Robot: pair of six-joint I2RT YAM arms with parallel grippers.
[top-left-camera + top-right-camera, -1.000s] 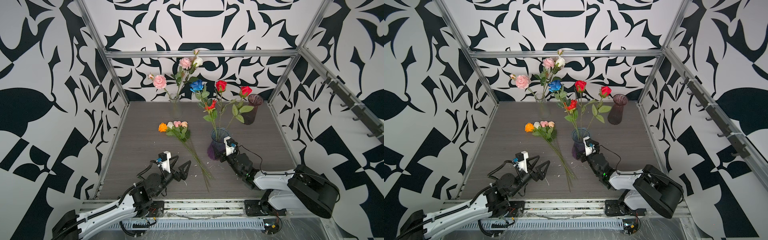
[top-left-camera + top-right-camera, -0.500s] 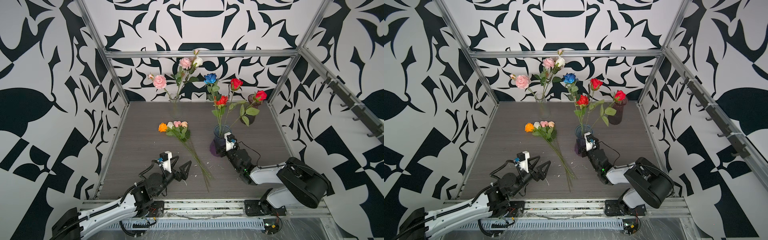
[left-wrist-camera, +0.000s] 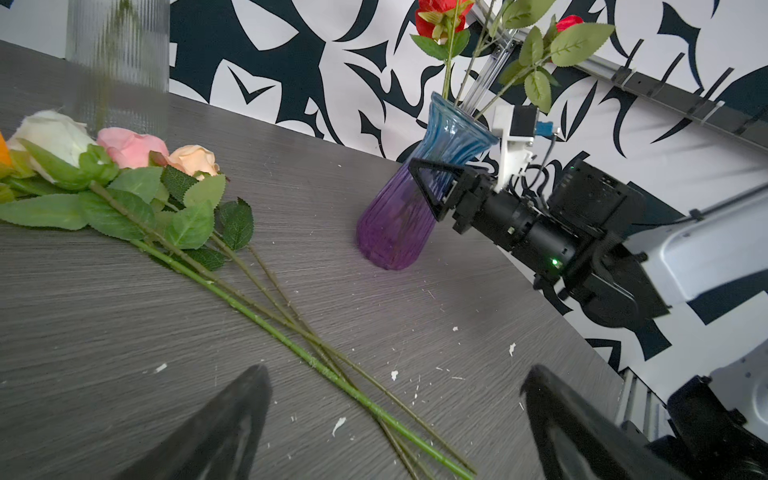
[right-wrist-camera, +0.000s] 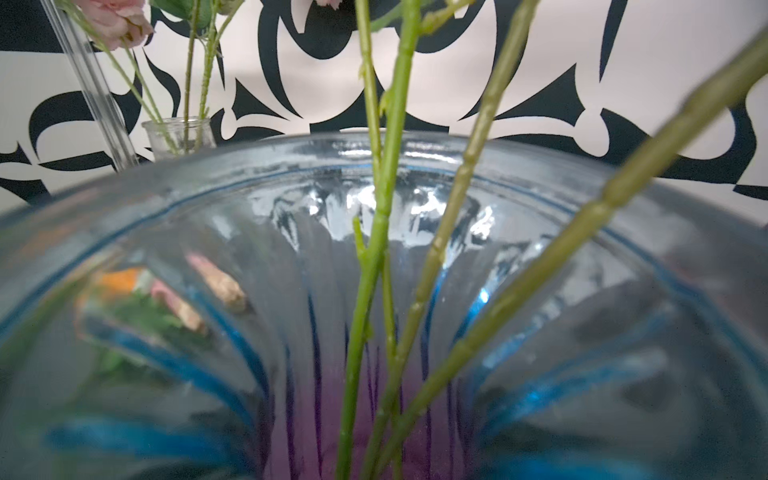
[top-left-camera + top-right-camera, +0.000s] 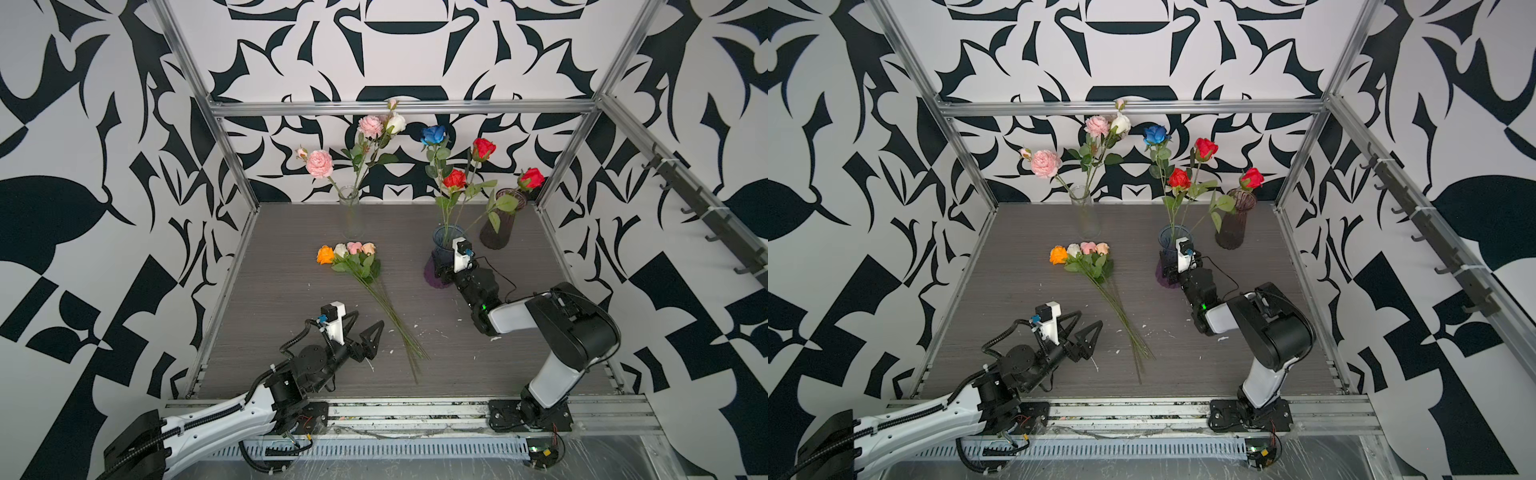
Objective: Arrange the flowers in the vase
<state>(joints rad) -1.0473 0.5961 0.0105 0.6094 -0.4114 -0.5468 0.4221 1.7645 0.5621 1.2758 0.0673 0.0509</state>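
My right pincer (image 5: 444, 274) clasps the blue-to-purple ribbed glass vase (image 5: 446, 246) at its waist. In the left wrist view one black finger (image 3: 416, 167) lies against the near side of the glass (the other is hidden behind it). The vase stands on the grey wood-grain table (image 5: 270, 291), right of the middle. It holds four green stems (image 4: 374, 257): a blue rose (image 5: 433, 135) and three red roses (image 5: 484, 147). One red head leans out in front of the rim of a dark maroon ribbed vase (image 5: 496, 235) behind.

My left pincer (image 5: 368, 322) hovers low near the front edge, jaws spread wide and holding nothing. It is just beside the stem ends of the loose bunch (image 5: 353, 259), which lies flat on the table with orange, white, pink and peach heads side by side.

At the back a tall clear ribbed glass vase (image 5: 351, 214) holds frilly pink blooms (image 5: 320, 163) and a white one.
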